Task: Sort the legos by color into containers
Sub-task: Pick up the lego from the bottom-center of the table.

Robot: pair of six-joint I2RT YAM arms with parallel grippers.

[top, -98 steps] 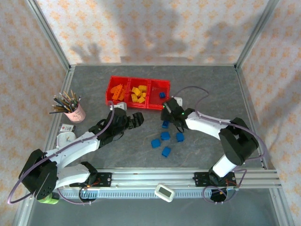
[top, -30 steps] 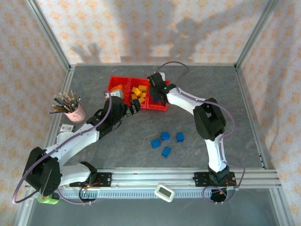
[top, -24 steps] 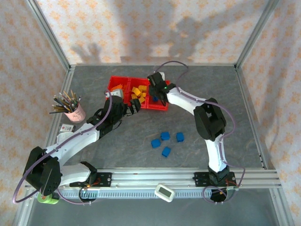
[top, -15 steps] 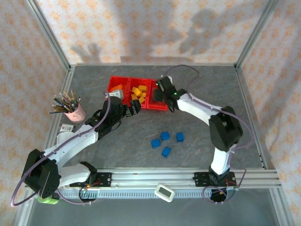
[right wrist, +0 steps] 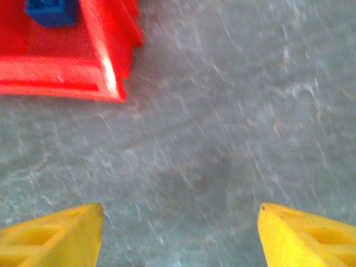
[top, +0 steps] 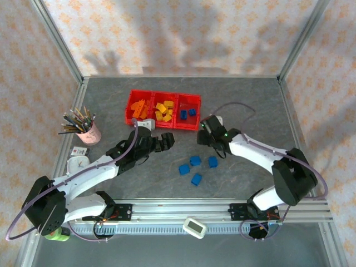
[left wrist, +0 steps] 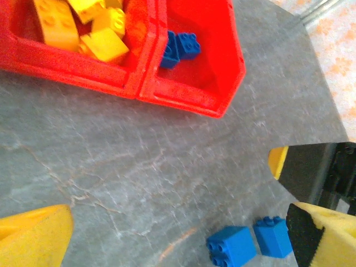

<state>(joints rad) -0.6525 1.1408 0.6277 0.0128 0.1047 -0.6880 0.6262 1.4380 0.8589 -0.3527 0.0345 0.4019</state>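
Note:
The three joined red containers (top: 161, 95) sit at the back centre. Orange legos (top: 139, 109) fill the left bin, yellow ones (top: 163, 111) the middle, two blue ones (top: 187, 113) the right. Several blue legos (top: 195, 161) lie loose on the grey table in front. My left gripper (top: 163, 140) hangs open and empty left of them; its wrist view shows two blue legos (left wrist: 231, 246) near its right finger and the right bin (left wrist: 222, 72). My right gripper (top: 207, 136) is open and empty over bare table just in front of the right bin's corner (right wrist: 111, 83).
A pink cup of pencils (top: 88, 132) stands at the left, with a small white clock (top: 78, 162) nearer me. A white device (top: 196, 227) rests on the front rail. Metal frame posts edge the table.
My right gripper has pulled back from over the right bin toward me and opened wider. The bin now holds two blue legos. The left gripper has shifted slightly nearer and to the right.

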